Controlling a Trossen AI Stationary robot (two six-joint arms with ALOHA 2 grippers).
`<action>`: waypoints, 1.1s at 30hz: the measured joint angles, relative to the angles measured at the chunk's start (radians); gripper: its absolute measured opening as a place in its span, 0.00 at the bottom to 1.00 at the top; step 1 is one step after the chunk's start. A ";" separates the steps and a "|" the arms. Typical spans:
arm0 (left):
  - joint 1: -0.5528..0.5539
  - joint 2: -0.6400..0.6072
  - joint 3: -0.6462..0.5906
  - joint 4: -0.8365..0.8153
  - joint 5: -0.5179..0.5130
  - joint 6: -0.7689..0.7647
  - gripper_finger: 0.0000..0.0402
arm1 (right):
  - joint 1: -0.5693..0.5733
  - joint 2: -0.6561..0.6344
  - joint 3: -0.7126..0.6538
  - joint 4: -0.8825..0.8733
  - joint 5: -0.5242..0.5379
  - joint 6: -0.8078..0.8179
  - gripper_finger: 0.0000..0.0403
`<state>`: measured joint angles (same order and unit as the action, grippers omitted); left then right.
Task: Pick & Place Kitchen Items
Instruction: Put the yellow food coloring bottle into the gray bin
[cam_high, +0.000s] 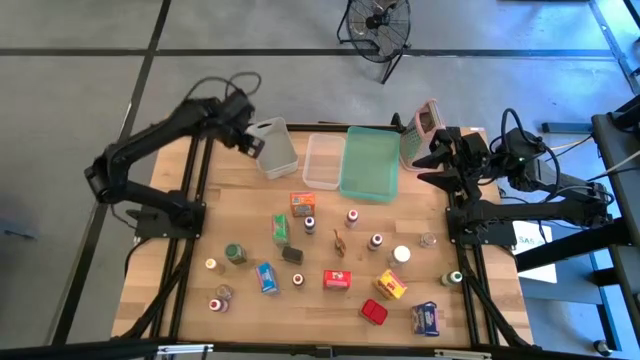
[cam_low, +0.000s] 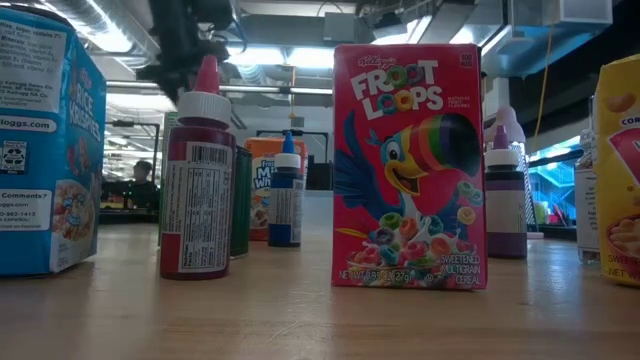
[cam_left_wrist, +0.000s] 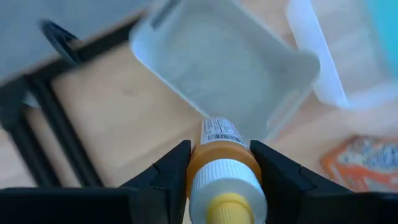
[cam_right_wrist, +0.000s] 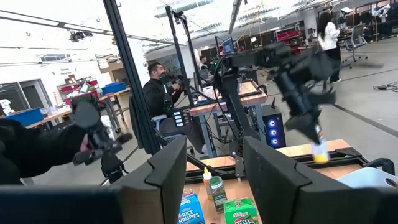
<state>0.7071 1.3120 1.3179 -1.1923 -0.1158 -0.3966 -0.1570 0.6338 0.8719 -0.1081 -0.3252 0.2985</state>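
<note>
My left gripper (cam_high: 252, 146) hangs over the table's far left part, beside the tilted clear bin (cam_high: 277, 146), and is shut on a small orange bottle (cam_left_wrist: 219, 163) with a white and yellow cap. The right wrist view shows that bottle (cam_right_wrist: 320, 151) lifted below the left arm's fingers. My right gripper (cam_right_wrist: 214, 180) is open and touches nothing; it waits at the far right (cam_high: 428, 166) near the grey container. Several small bottles, jars and boxes stand on the wood, among them a Froot Loops box (cam_low: 405, 165) and a red bottle (cam_low: 197, 185). My left gripper pinches the orange bottle's body just under the white cap (cam_left_wrist: 217, 155), one finger (cam_left_wrist: 171, 171) on each side. The fingers come from above, slanting down, and the cap faces back toward the wrist. The bottle is lifted clear of the table, its base toward the clear bin (cam_left_wrist: 224, 68).
A second clear bin (cam_high: 322, 160) and a teal tray (cam_high: 368, 163) lie along the far edge, with a grey, pink-rimmed container (cam_high: 424, 128) beside them. The small items fill the table's middle and near part. A fan (cam_high: 378, 25) stands on the floor; people (cam_right_wrist: 158, 93) are beyond the table.
</note>
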 joint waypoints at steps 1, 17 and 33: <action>0.017 0.024 0.044 -0.014 -0.009 0.018 0.36 | 0.000 0.000 0.000 0.000 0.000 0.000 0.40; 0.096 0.428 0.384 -0.124 -0.023 0.251 0.36 | 0.000 0.000 0.000 -0.004 0.000 0.000 0.40; 0.107 0.356 0.072 0.144 0.036 0.211 0.36 | 0.000 0.002 0.000 -0.025 0.003 -0.026 0.40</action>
<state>0.8144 1.6684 1.3903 -1.0480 -0.0802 -0.1858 -0.1566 0.6363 0.8719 -0.1330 -0.3222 0.2722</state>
